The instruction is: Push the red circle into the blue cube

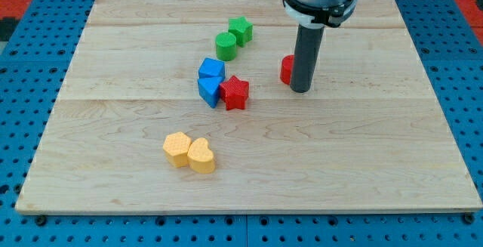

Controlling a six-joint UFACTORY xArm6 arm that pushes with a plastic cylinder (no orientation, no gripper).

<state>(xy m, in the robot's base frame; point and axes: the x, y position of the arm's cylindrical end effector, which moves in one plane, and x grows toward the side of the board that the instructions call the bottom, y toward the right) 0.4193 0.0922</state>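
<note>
The red circle sits on the wooden board, partly hidden behind my rod. My tip rests on the board right beside the red circle, on its right side, touching or nearly touching it. The blue cube lies to the view's left of the red circle, with a second blue block just below it. A red star sits against the lower blue block's right side, between the blue blocks and my tip.
A green circle and a green star sit above the blue blocks. Two yellow blocks, a hexagon and a heart, lie touching near the view's bottom left. A blue pegboard surrounds the board.
</note>
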